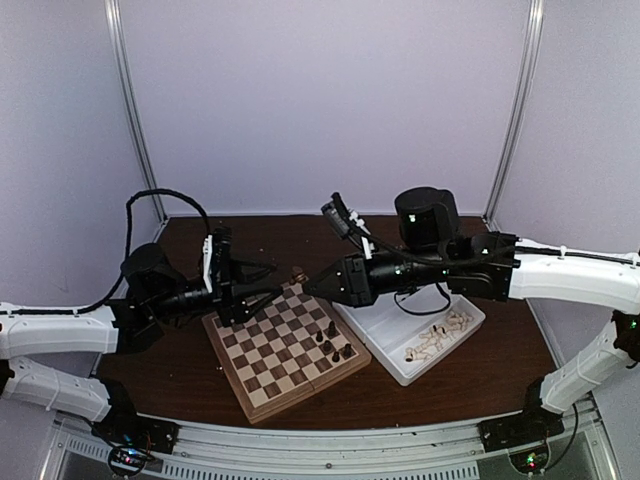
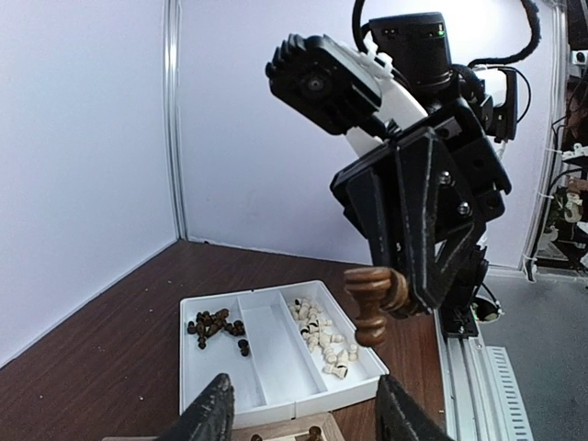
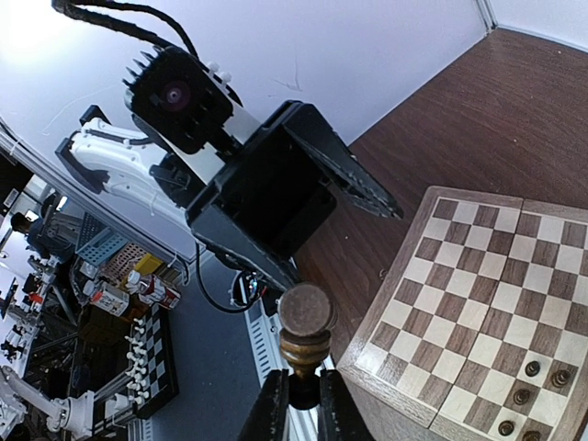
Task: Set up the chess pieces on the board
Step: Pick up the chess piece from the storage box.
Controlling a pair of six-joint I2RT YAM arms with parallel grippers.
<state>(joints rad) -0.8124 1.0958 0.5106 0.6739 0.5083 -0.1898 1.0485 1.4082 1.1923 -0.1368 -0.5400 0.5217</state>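
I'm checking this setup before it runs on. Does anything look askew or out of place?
The board lies turned at an angle to the edges of the table. One dark chess piece hangs in the air by the board's far corner, gripped in the right gripper's jaws. Nothing looks spilled or damaged.

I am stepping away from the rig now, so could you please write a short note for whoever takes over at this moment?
Right hand: shut on a dark chess piece, held in the air by the far corner of the board.
Left hand: open, empty, facing that piece.
Board: a few placed dark pieces stand near one corner; the other squares are bare.
White tray: loose dark pieces in one compartment, cream pieces in another.
Left to do: set down the held piece, then the rest of both sets.
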